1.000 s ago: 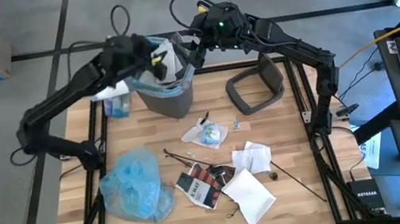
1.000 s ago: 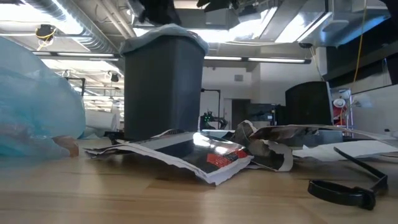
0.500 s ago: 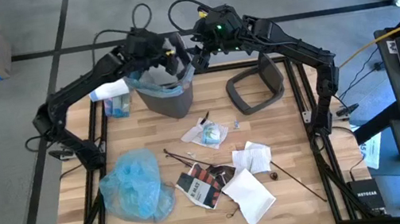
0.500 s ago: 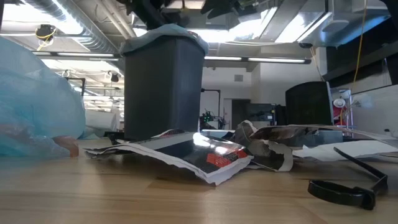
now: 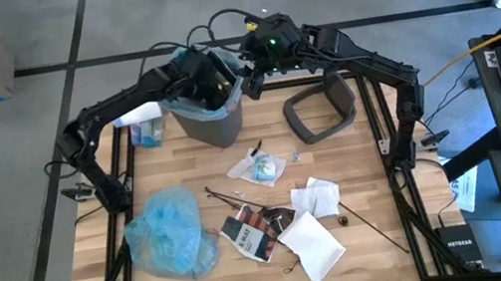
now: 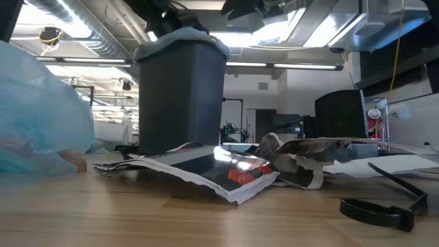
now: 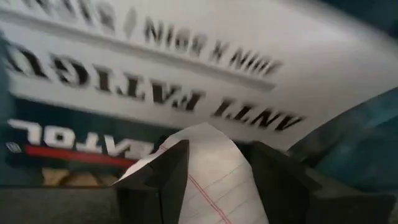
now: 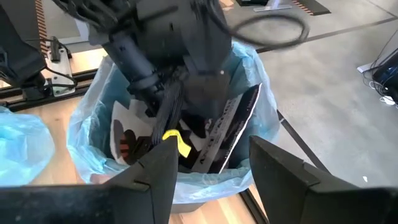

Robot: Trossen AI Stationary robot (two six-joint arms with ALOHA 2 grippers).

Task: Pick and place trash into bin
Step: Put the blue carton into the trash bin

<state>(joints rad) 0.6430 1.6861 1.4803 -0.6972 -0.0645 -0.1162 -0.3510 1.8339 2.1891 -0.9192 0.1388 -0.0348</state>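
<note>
The dark grey bin (image 5: pixel 211 116) with its light blue liner (image 8: pixel 81 124) stands at the table's far edge. Its lid (image 5: pixel 321 109) lies to its right. My left gripper (image 5: pixel 214 84) reaches down into the bin's mouth, part open around a white lined paper (image 7: pixel 211 180). My right gripper (image 5: pixel 248 72) hovers open by the bin's far right rim (image 8: pixel 212 149), touching nothing. On the table lie crumpled wrap (image 5: pixel 257 168), a red-black-white packet (image 5: pixel 255 233), white mailers (image 5: pixel 312 242) and thin dark sticks (image 5: pixel 369 222). My left gripper has the white lined paper (image 7: pixel 208 163) between its two fingers (image 7: pixel 165 177), which come from above and point down into the bin. The paper is clear of the table, above printed packaging inside the bin. One layer or several, I cannot tell.
Printed packaging marked "ANTI FATIGUE" (image 7: pixel 186 99) fills the bin. A crumpled light blue bag (image 5: pixel 169 229) lies at the near left, and a blue-white object (image 5: pixel 146 129) sits left of the bin. A dark looped tie (image 6: pixel 381 209) lies at the near right. Desks with keyboards stand right of the table.
My left gripper has moved toward the table's right, over the bin, and dipped down into its mouth. My right gripper has stayed by the bin's far right rim. The litter on the table has not moved.
</note>
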